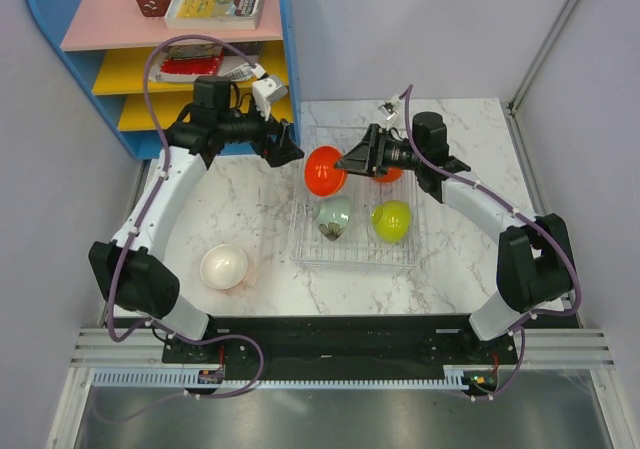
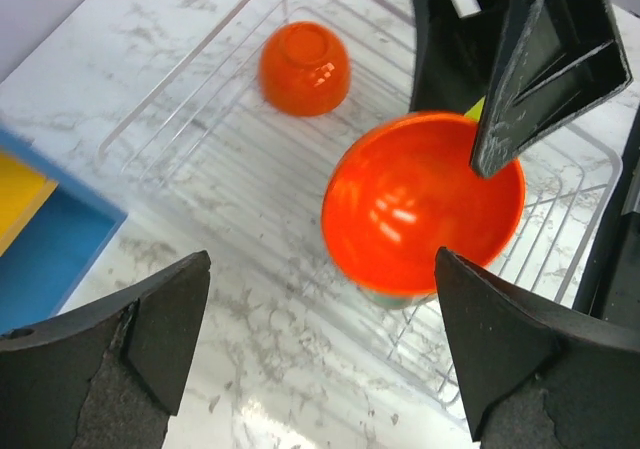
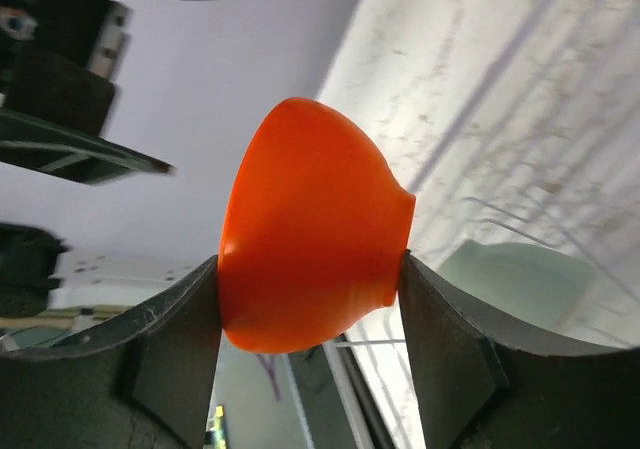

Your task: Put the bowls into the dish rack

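My right gripper (image 1: pixel 350 159) is shut on an orange bowl (image 1: pixel 325 169) and holds it tilted above the left end of the wire dish rack (image 1: pixel 352 262). In the right wrist view the bowl (image 3: pixel 310 239) sits between both fingers. My left gripper (image 1: pixel 289 152) is open and empty, just left of that bowl. In the left wrist view the bowl (image 2: pixel 420 204) faces me beyond my open jaws. In the rack lie a second orange bowl (image 1: pixel 389 175), a pale green bowl (image 1: pixel 333 216) and a yellow-green bowl (image 1: pixel 392 221). A white bowl (image 1: pixel 224 266) stands on the table at the left.
A blue shelf unit (image 1: pixel 180 59) with books and a brown block stands at the back left, close behind my left arm. Grey walls close in both sides. The rack (image 2: pixel 190 119) fills the table's middle right.
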Motion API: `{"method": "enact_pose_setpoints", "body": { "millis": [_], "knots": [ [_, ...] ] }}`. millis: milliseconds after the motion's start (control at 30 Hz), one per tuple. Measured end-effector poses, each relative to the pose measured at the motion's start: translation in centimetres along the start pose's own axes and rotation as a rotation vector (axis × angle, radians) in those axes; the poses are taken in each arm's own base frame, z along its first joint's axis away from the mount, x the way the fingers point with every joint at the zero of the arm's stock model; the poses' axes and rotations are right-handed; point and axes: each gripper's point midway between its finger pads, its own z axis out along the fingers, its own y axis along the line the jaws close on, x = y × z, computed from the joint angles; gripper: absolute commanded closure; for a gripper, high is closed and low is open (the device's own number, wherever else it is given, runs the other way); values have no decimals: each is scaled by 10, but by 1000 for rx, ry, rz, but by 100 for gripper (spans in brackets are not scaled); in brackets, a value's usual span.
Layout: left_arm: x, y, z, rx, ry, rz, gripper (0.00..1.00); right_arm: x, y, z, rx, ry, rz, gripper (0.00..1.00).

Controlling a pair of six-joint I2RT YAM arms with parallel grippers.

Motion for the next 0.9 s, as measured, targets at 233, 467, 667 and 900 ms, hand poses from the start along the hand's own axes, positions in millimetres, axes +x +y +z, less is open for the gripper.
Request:
{"method": "enact_pose_setpoints", "body": {
  "millis": [233, 467, 667, 900],
  "knots": [
    [44, 40, -69, -190, -9, -132, 0, -24, -42, -9, 320, -47, -119, 100],
    [117, 31, -117, -282, 23, -268, 0, -89, -75, -19, 641, -110, -330, 100],
    [161, 24, -133, -299, 31, -347, 0, -80, -130, -4, 920, 7, -455, 100],
    [186, 19, -146, -312, 13, -384, 0, -46, -164, 25, 1103, 202, -633, 100]
  ]
}}
